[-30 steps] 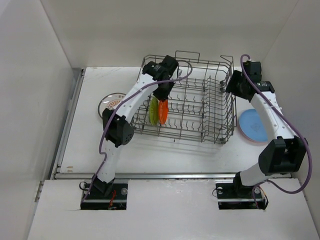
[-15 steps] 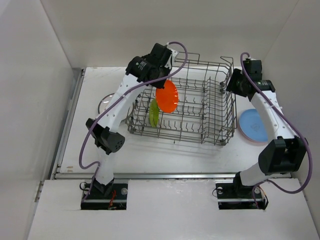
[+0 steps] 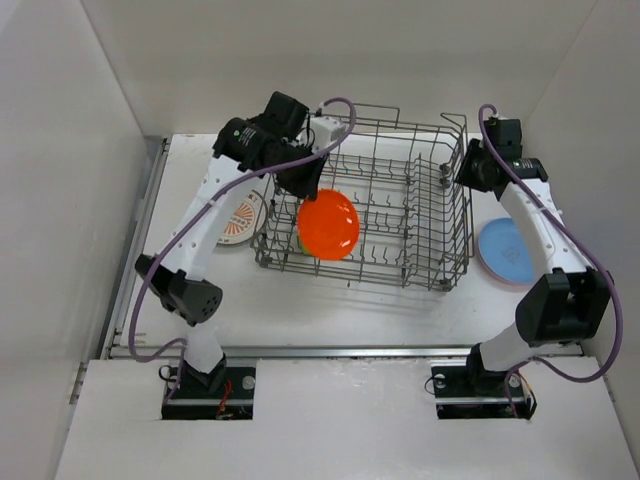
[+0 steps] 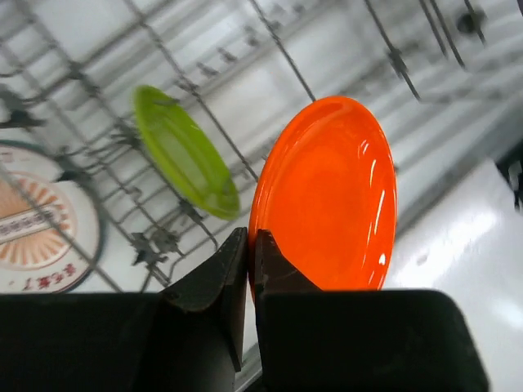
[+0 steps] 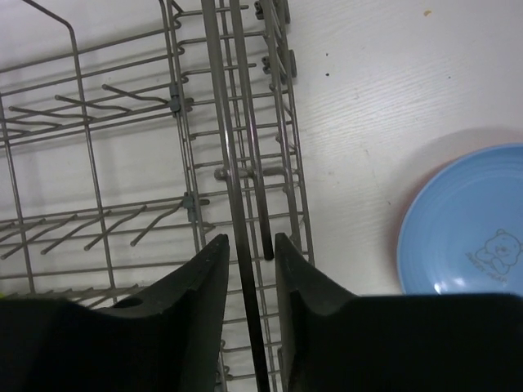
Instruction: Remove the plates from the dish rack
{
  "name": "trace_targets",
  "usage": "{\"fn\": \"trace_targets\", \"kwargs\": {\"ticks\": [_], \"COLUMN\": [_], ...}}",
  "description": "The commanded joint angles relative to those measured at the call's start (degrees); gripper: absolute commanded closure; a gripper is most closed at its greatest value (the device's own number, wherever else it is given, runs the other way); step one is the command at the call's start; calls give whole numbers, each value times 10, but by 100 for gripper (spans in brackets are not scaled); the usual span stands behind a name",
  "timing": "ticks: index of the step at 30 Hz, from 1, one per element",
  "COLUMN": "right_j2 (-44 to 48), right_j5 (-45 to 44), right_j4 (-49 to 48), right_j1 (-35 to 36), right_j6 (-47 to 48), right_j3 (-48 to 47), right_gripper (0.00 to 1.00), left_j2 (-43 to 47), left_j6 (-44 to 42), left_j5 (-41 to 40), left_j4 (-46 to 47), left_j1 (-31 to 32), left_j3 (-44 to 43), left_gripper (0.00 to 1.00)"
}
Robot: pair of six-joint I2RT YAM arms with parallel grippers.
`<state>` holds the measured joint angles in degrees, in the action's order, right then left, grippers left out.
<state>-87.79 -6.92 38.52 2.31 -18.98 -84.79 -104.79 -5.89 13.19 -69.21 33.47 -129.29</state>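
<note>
Lifting orange plate [image 3: 328, 224] clear of dish rack [image 3: 400, 215] wires, left tool [image 4: 249, 237] clamping its rim, right tool [image 5: 252, 241] pinching rack wall.

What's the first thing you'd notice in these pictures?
The shiny round orange plate, pinched by its rim in the left end effector above the big grey wire dish rack. Then a lime green plate standing in the rack's tines, and a light blue plate lying flat right of the rack.
</note>
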Motion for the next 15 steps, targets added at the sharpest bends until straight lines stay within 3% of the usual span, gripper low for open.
{"fn": "trace_targets", "kwargs": {"ticks": [1,3,6,15], "right_j2": [-32,-49,-87,-179], "right_j5": [8,8,0,-6], "right_j4": [-24,-24,-30,-30], "right_j1": [3,3,3,3], "right_j6": [4,4,4,4], "right_j3": [-43,-79,-120,-239], "right_gripper": [67,88,100,100], "left_j2": [60,73,102,186], "left_j6": [-121,-186,-226,-208], "left_j5": [181,176,157,97], "left_j4": [-71,-87,-79,73], "left_j1": [25,39,44,75], "left_j3": [104,157,257,475], "left_gripper": [100,100,100,100]}}
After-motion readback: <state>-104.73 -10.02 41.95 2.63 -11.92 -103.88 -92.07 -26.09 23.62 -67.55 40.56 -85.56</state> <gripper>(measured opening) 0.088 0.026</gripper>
